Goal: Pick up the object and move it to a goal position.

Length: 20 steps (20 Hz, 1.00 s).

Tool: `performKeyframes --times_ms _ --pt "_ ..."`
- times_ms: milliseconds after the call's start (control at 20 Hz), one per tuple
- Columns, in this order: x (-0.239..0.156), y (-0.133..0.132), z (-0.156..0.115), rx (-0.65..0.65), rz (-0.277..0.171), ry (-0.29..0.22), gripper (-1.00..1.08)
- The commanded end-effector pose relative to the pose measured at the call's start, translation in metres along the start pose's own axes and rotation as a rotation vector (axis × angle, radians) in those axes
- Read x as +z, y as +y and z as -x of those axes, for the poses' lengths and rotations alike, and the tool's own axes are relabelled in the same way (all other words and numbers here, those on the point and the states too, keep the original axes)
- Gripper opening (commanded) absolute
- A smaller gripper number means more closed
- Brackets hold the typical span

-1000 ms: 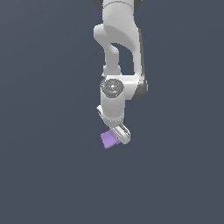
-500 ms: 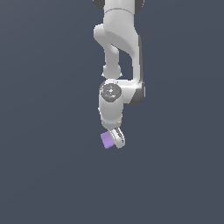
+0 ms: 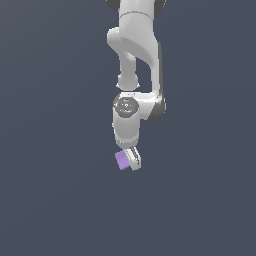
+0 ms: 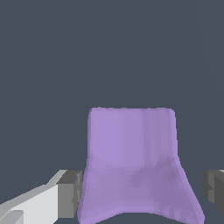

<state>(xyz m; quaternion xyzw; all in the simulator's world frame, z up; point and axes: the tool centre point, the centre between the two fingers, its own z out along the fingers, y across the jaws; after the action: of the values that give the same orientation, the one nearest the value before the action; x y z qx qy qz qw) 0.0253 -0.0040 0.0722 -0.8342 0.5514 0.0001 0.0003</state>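
A small light-purple block [image 3: 121,160] with smooth, plain faces sits at the tip of the white arm [image 3: 134,75], between the fingers of the gripper [image 3: 130,161], which stand open around it. In the wrist view the block [image 4: 135,166] flares wider toward one end, with a grey pad [image 4: 70,194] against one flank. All around is a flat, featureless dark grey-blue backdrop [image 3: 50,150].
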Motion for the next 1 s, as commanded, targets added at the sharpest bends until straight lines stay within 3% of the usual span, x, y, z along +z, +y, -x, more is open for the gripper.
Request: performKeyframes --times_ms 0,650,700,950 --pt "0.005 0.000 0.000 0.001 0.001 0.000 1.00" --pt "0.049 0.000 0.000 0.005 0.000 0.000 1.00" --pt "0.049 0.000 0.000 0.005 0.000 0.000 -1.00" --pt "0.049 0.000 0.000 0.005 0.000 0.000 -1.00"
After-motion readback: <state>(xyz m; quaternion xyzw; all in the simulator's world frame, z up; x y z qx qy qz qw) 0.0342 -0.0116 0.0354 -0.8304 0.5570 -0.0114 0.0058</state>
